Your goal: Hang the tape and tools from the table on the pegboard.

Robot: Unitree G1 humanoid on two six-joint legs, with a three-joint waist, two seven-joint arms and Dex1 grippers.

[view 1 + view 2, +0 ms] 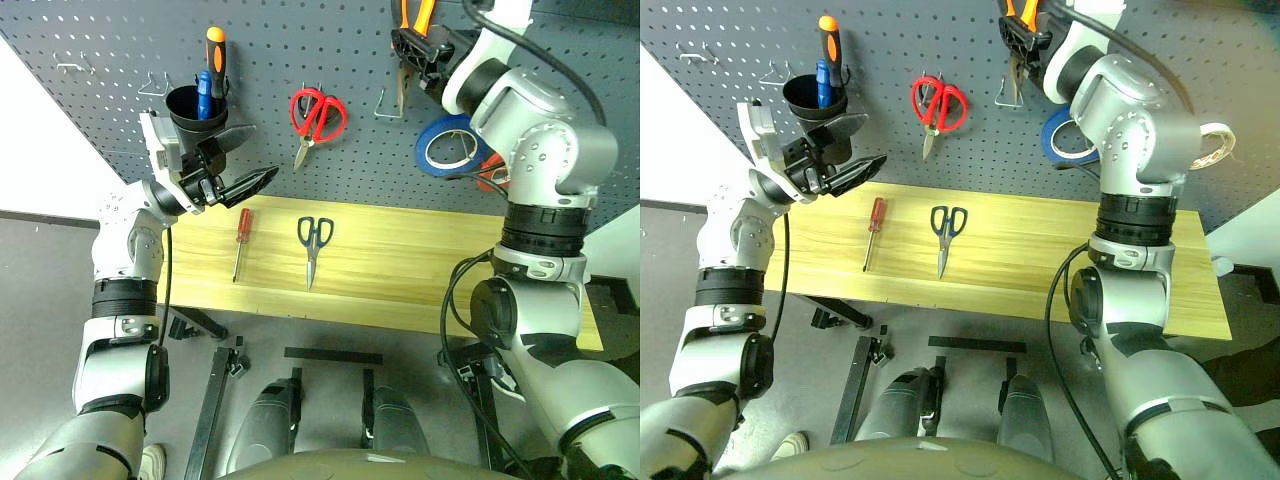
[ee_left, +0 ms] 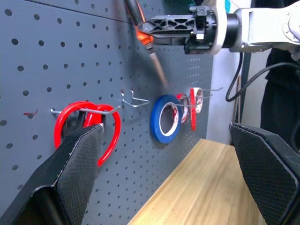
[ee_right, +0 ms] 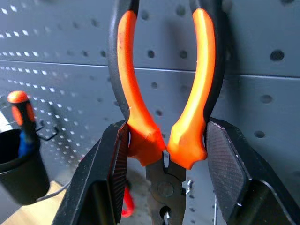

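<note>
Right now the right gripper (image 3: 166,145) is clamped on the pliers (image 3: 164,108), squeezing the two orange handles together near the joint. It holds them high up against the pegboard (image 1: 100,60), with the nose pointing down, just above a bare wire hook (image 1: 385,105). The pliers do not look hung yet.

The left gripper (image 1: 240,160) has its fingers wide apart and holds nothing. It hangs in the air beside the black cup (image 1: 190,110).

Some of the job looks done. Tape rolls (image 2: 176,115) sit on a hook on the board, past the blue roll (image 2: 164,119), though which one is the wide red-orange tape is hard to tell.

Two tools are left on the table (image 1: 400,270): the dark scissors (image 1: 313,245) and the thin red screwdriver (image 1: 241,240), lying side by side but apart. Both need hanging after the pliers.
</note>
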